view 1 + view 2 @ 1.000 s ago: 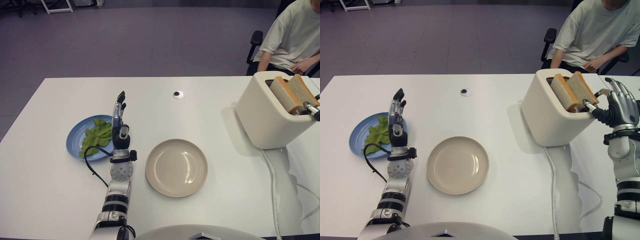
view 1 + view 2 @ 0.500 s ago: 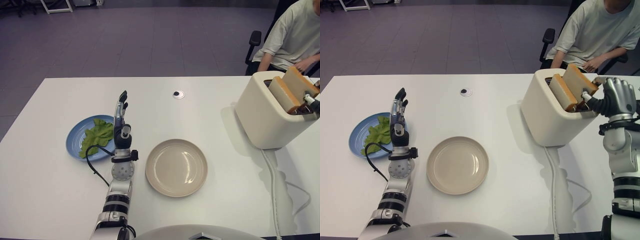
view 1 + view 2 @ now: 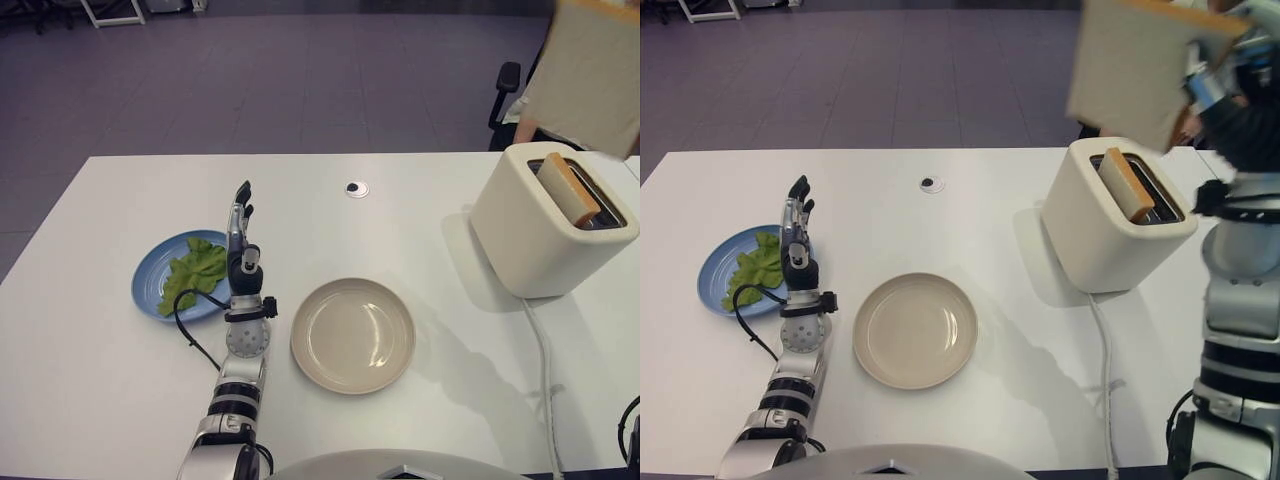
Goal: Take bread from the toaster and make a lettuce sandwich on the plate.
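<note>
Bread slice in right robot hand

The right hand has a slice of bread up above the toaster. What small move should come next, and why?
Probably swing the right hand with its bread slice left and down toward the cream plate. The slice hangs clear of the toaster, the plate is bare, and a sandwich needs its bottom slice first.
</note>
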You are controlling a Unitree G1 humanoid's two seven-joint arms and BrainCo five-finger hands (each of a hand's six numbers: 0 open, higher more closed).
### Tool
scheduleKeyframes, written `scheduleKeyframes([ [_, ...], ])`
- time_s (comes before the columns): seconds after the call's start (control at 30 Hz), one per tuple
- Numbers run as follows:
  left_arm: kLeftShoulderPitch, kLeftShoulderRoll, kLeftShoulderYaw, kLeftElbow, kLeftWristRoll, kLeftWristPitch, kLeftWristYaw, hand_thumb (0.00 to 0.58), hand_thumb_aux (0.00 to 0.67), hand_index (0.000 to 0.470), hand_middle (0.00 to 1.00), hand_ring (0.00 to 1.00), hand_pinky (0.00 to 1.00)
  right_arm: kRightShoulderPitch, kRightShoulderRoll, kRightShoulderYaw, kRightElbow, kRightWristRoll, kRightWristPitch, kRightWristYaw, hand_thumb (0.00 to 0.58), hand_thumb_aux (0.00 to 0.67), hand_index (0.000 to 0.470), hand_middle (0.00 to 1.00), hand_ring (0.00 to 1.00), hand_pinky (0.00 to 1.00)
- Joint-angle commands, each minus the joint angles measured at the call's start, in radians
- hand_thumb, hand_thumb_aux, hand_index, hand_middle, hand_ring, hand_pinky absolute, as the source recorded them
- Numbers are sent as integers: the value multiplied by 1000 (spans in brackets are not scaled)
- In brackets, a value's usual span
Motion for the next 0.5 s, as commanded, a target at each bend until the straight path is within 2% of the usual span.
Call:
scheduleKeyframes([
  [0.03,-46,4,3,19,-16,-18,-9,0,0,0,0,0,0,175,128,292,-38,49,22,186,580,670,470,996,996,996],
  [0.1,-59,8,7,21,-27,-25,-12,0,0,0,0,0,0,228,183,392,-22,21,14,232,580,670,470,996,996,996],
  [0.23,-81,12,11,33,-32,-32,-16,0,0,0,0,0,0,300,259,500,-18,-9,16,282,580,670,470,996,996,996],
  [0.5,-110,11,10,57,-26,-39,-21,0,0,0,0,0,0,410,324,539,88,-137,0,246,580,670,470,988,988,988],
])
